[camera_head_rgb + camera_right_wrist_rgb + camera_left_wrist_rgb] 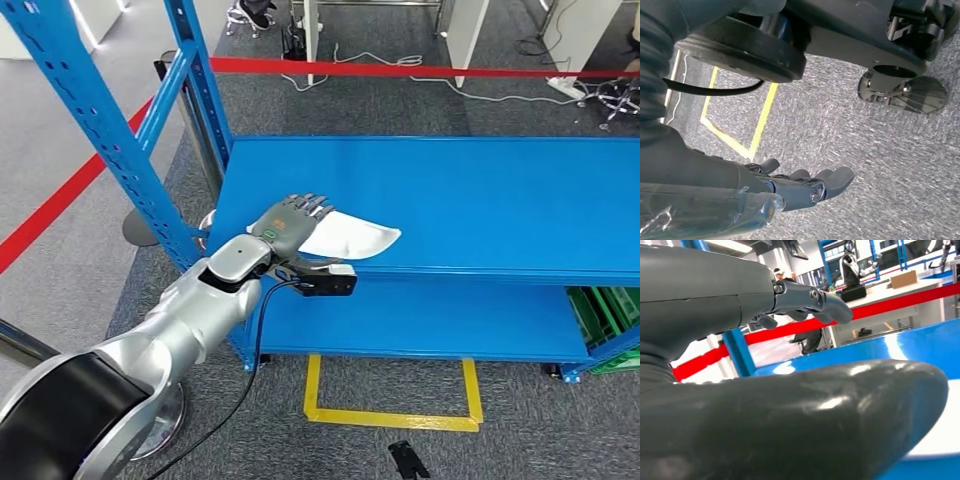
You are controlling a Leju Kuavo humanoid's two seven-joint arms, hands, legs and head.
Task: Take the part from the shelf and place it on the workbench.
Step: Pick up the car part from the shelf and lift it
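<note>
We look down on a blue shelf (483,190) whose upper deck carries the part (355,236), a flat white piece lying near the deck's front edge, toward its left end. Our left robot hand (296,226) reaches in from below left and lies over the near end of the part, palm down, fingers (315,206) stretched forward across the white surface and the thumb (321,265) out along the front edge of the deck. Whether the robot hand has actually closed on the part, or merely rests upon it, we cannot tell. In the left wrist view the thick thumb (798,420) runs across the foreground with the fingers (817,300) extended above it, a strip of the white part (942,430) beyond them.

Our right robot hand (802,187) hangs over grey carpet (874,165), fingers slightly curled and apart, holding nothing. Yellow tape (389,418) marks a rectangle on the floor before the shelf, and red tape (423,70) stretches behind it.
</note>
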